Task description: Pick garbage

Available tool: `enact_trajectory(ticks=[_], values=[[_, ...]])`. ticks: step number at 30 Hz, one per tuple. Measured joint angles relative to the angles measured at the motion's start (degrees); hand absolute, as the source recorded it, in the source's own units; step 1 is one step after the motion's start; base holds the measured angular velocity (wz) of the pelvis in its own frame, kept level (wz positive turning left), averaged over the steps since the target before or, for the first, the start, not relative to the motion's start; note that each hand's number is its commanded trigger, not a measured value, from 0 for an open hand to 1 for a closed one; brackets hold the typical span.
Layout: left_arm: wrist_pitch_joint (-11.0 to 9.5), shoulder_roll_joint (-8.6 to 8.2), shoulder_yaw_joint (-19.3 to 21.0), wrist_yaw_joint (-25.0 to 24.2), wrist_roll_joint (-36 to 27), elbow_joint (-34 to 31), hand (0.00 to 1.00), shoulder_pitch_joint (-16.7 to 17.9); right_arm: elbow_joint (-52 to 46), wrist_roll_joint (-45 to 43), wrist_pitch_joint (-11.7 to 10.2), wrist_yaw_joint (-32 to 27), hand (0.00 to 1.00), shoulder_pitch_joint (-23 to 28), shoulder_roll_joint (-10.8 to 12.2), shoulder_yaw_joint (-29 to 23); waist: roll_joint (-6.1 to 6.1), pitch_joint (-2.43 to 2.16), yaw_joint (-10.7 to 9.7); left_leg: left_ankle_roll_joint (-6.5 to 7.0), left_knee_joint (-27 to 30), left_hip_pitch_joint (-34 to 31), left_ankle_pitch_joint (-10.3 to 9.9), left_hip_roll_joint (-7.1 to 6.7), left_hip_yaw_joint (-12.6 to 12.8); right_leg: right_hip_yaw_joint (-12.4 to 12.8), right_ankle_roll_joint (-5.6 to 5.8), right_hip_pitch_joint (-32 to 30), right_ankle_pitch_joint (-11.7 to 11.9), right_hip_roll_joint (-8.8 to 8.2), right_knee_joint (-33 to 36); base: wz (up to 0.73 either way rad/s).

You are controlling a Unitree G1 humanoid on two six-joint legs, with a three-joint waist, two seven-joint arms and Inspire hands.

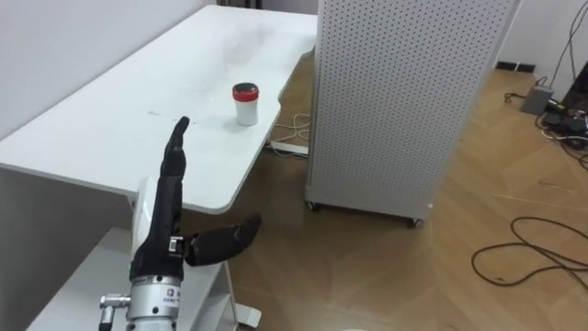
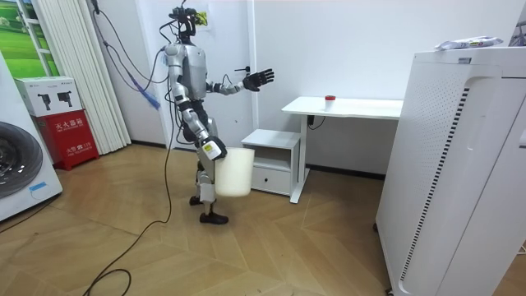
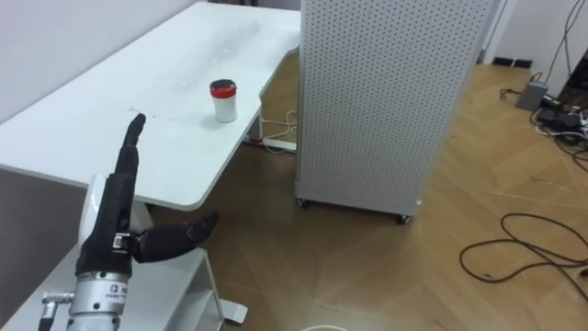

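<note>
A small white cup with a red lid [image 1: 245,104] stands upright on the white desk [image 1: 119,138], near its right edge. My left hand [image 1: 163,216] is raised in front of me at the lower left, open, fingers straight and pointing toward the cup, thumb spread to the right; it holds nothing and is well short of the cup. In the room view I stand left of the desk [image 2: 362,107] with the left hand [image 2: 257,79] stretched toward it. My right hand [image 2: 212,150] hangs low at the rim of a white bin [image 2: 233,173] by my leg.
A tall white perforated cabinet [image 1: 395,101] stands on the wooden floor right of the desk. A white drawer unit [image 2: 271,160] sits under the desk's near end. Cables [image 1: 533,248] lie on the floor at the right. A washing machine [image 2: 20,164] stands behind me.
</note>
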Motion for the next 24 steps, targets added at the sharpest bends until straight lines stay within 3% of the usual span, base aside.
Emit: enact_trajectory(ticks=[9,16,18,20,24], values=[[0.00,0.00,0.36,0.14,0.05,-0.37,0.00,-0.01,-0.07,0.19,0.00,-0.04,1.00,0.17,-0.01,-0.53,0.35,0.01,-0.43,0.02,-0.23,-0.38,-0.01,-0.86,0.12,-0.24,0.73,-0.36,0.78,-0.92,-0.01,0.01],[-0.01,0.05,1.76,-0.13,-1.34,-0.38,0.00,-0.09,-0.05,-0.08,0.02,-0.33,1.00,-0.68,-0.05,-0.52,-0.29,0.45,-0.29,1.05,0.20,-0.11,-1.01,-2.90,0.83,-0.53,0.80,-4.07,-1.27,-3.22,6.44,-0.18],[-0.02,0.04,2.73,-0.11,-1.44,-0.35,0.00,-0.13,-0.03,0.03,0.06,-0.69,1.00,-0.67,-0.05,-0.54,-0.20,0.62,-0.34,1.07,0.61,-0.77,-1.40,-2.76,0.92,-0.43,0.90,-4.19,-0.86,-3.08,5.96,-0.09],[-0.02,0.00,2.85,-0.08,-1.39,-0.31,0.00,-0.35,-0.06,-0.05,0.06,-1.47,1.00,-0.74,-0.50,-0.53,0.89,0.74,-0.34,1.19,2.57,-2.59,-2.08,-2.10,0.98,-0.26,0.81,-4.30,0.59,-2.47,4.15,-0.07],[-0.06,0.08,2.89,-0.09,-1.37,1.71,0.00,-0.53,0.06,0.66,-0.01,-1.58,1.00,-0.64,-0.95,-0.54,1.84,0.89,0.05,1.36,3.91,-4.15,-2.32,-1.51,1.10,0.12,0.80,-5.53,1.97,-2.55,3.23,-0.08]])
